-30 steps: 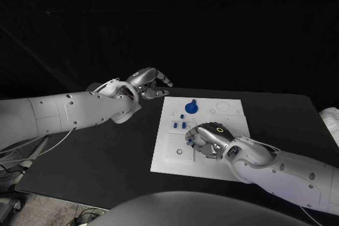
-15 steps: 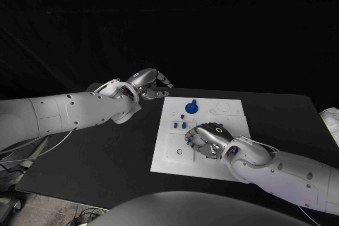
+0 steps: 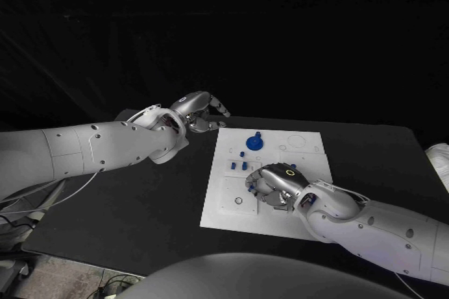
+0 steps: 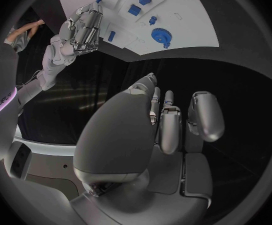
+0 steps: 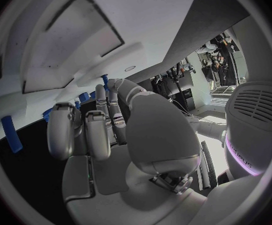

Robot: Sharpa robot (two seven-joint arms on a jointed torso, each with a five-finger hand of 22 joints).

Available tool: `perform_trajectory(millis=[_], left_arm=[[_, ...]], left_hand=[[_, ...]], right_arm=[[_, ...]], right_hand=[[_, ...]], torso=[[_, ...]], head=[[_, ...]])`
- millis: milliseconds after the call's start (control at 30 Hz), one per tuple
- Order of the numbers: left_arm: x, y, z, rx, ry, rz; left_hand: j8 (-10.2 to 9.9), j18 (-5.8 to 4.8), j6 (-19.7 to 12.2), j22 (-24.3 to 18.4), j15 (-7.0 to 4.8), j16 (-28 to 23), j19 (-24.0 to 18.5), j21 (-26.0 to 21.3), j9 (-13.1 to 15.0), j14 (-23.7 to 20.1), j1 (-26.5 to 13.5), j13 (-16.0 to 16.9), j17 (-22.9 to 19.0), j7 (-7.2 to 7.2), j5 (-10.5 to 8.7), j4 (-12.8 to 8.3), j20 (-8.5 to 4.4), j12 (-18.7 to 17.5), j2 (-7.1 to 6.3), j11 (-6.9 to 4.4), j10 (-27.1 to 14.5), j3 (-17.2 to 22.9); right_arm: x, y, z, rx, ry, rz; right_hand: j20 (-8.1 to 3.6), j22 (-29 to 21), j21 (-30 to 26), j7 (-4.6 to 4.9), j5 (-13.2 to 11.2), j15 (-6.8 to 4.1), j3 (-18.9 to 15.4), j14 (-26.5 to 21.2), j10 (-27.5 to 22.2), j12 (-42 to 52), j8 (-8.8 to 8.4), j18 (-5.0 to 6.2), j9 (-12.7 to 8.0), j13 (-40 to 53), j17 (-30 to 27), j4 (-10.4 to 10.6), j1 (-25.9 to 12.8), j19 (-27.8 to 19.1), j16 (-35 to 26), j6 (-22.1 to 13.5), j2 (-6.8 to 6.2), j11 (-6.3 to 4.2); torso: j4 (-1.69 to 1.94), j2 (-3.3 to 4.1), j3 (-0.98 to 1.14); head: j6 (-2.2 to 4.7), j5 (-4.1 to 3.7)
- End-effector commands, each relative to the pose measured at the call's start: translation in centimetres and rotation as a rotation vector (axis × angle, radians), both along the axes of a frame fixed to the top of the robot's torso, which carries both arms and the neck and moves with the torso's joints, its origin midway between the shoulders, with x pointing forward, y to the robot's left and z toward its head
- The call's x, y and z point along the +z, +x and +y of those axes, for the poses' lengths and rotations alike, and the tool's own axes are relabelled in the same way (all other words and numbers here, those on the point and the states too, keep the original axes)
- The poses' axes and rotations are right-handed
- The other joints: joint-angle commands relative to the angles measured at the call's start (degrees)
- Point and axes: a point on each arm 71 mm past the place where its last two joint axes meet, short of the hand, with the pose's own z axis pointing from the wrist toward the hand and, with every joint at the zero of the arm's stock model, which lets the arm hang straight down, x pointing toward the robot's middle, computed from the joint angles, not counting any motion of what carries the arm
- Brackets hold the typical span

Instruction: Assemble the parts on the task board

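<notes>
Here, the right hand (image 3: 275,185) curls low over the middle of the task board (image 3: 230,208), apparently pinching a small blue part (image 5: 105,78) at its fingertips. The left hand (image 3: 198,110) hovers empty, fingers loosely apart, beyond the far left corner. Seating should go slowly and straight down.

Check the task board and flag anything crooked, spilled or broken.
Nothing stands out. The task board lies flat on the table, the blue gear and small blue parts sit on it, with the right hand over its middle.
</notes>
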Motion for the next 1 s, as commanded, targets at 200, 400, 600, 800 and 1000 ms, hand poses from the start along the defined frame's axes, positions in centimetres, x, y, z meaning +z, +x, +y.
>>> perform_trajectory(millis=[200,400,600,800,1000], left_arm=[[-0.1,0.0,-0.2,-0.013,0.006,0.014],[-0.1,0.0,-0.2,-0.014,0.008,0.017],[-0.1,0.0,-0.2,-0.013,0.008,0.019],[-0.1,-0.1,-0.2,-0.011,0.009,0.021],[-0.1,-0.1,0.0,-0.007,0.009,0.021]], left_hand=[[-0.2,0.85,-0.1,9.2,0.28,-0.3,-0.5,-0.3,0.0,1.4,0.4,-0.1,-0.2,0.37,0.29,0.0,-0.03,0.0,0.06,-0.1,0.0,0.3],[-0.2,0.86,0.0,9.2,0.29,-0.4,-0.5,-0.4,0.0,1.4,0.4,-0.1,-0.2,0.15,0.28,0.0,-0.03,0.0,0.05,0.03,0.0,0.3],[-0.2,0.87,0.1,9.2,0.35,-0.4,-0.6,-0.5,0.0,1.4,0.4,-0.1,-0.2,-0.17,0.26,0.0,-0.01,0.1,0.07,0.18,0.0,0.3],[-0.2,0.87,0.1,9.2,0.37,-0.4,-0.6,-0.5,0.0,1.3,0.4,-0.1,-0.3,-0.27,0.26,0.0,0.0,0.1,0.08,0.21,0.0,0.3],[-0.2,0.88,0.1,9.2,0.39,-0.5,-0.6,-0.6,0.0,1.3,0.4,-0.1,-0.4,-0.36,0.26,0.0,0.01,0.1,0.1,0.24,0.0,0.3]], right_arm=[[-0.5,-0.3,0.1,0.026,-0.04,0.039],[-0.7,-0.4,-0.1,0.02,-0.059,0.056],[-0.6,-0.4,-0.3,0.007,-0.052,0.047],[0.0,-0.5,-1.0,-0.012,-0.01,0.011],[2.3,-0.4,-2.0,-0.022,0.045,-0.05]], right_hand=[[0.59,10.6,-0.9,0.28,-2.4,0.68,-0.4,0.8,-0.6,-0.7,-1.57,-0.49,-0.2,-0.2,6.6,-0.2,0.0,-0.9,-0.5,-2.1,-0.46,-0.66],[1.35,10.0,-2.5,-0.1,-5.4,1.64,-0.4,-0.1,-4.5,-1.4,-4.3,-0.12,-1.3,-0.2,5.5,0.2,-0.9,-2.3,-1.2,-5.8,-1.02,0.43],[2.71,9.1,-5.0,-2.32,-8.3,2.98,-0.7,-1.7,-12.0,-1.3,-8.3,0.5,-4.1,0.9,3.9,0.6,-1.4,-4.5,-2.0,-11.4,-1.92,2.1],[3.14,8.7,-6.5,-3.96,-9.4,3.2,-1.8,-2.7,-17.5,0.2,-8.41,0.89,-6.4,2.3,2.9,0.7,-1.0,-5.9,-2.5,-14.8,-2.2,2.69],[3.33,8.5,-7.0,-3.8,-9.1,3.37,-2.3,-3.1,-19.3,1.6,-8.09,1.0,-7.3,3.0,2.5,0.8,-0.7,-6.3,-2.5,-14.4,-2.06,2.86]], torso=[[-0.04,-0.02,0.01],[-0.01,-0.01,0.01],[0.0,-0.02,0.02],[0.0,-0.04,0.02],[-0.05,-0.03,0.02]], head=[[0.0,0.13],[0.0,0.16],[0.0,0.26],[0.0,0.32],[0.0,0.07]])
